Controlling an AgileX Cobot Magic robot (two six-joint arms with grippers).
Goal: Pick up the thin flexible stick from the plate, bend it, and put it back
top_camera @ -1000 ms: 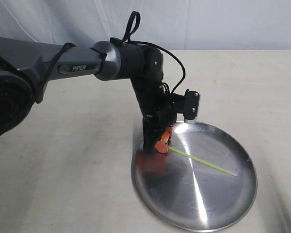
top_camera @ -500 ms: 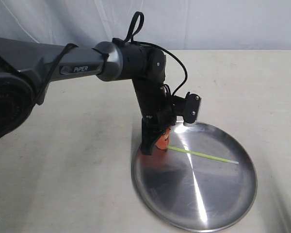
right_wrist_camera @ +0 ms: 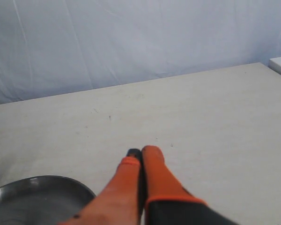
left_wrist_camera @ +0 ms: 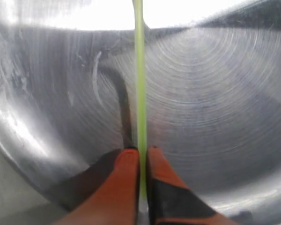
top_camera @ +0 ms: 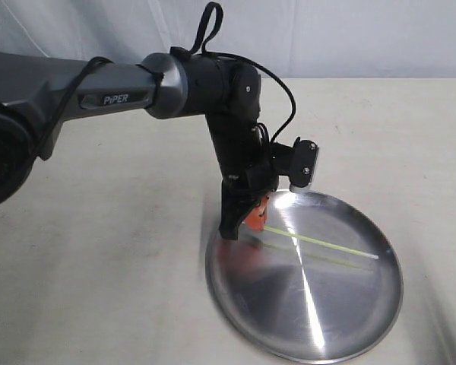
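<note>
- My left gripper [left_wrist_camera: 143,157] was clamped on one end of the stick [left_wrist_camera: 139,93], which sat squeezed between the orange fingers [left_wrist_camera: 126,178].
- From the outside camera the stick [top_camera: 319,242] ran out over the plate [top_camera: 289,319] toward its far side. There was a faint reflection [top_camera: 319,256] under it, so I read it as lifted just clear of the metal, not lying on it.
- My right gripper [right_wrist_camera: 141,157] was pinched closed on nothing, hanging over the bare table [right_wrist_camera: 201,108] with only the plate's edge [right_wrist_camera: 37,187] in its view.
- So I judged the pickup done and the bend next.
- Tips as I saw it:
  - One pinch at the very end wouldn't bend anything, so the right gripper needed to open up, come in and take the pale free tip.
  - A rod this skinny slips or swivels easily, so I wanted a firm, steady squeeze on my side and a slow approach from the other.
  - I'd bring the two ends toward each other in a gentle arc. A sharp fold could kink it.
  - Doing it low over the plate seemed smart, so a drop would land inside the rim.
</note>
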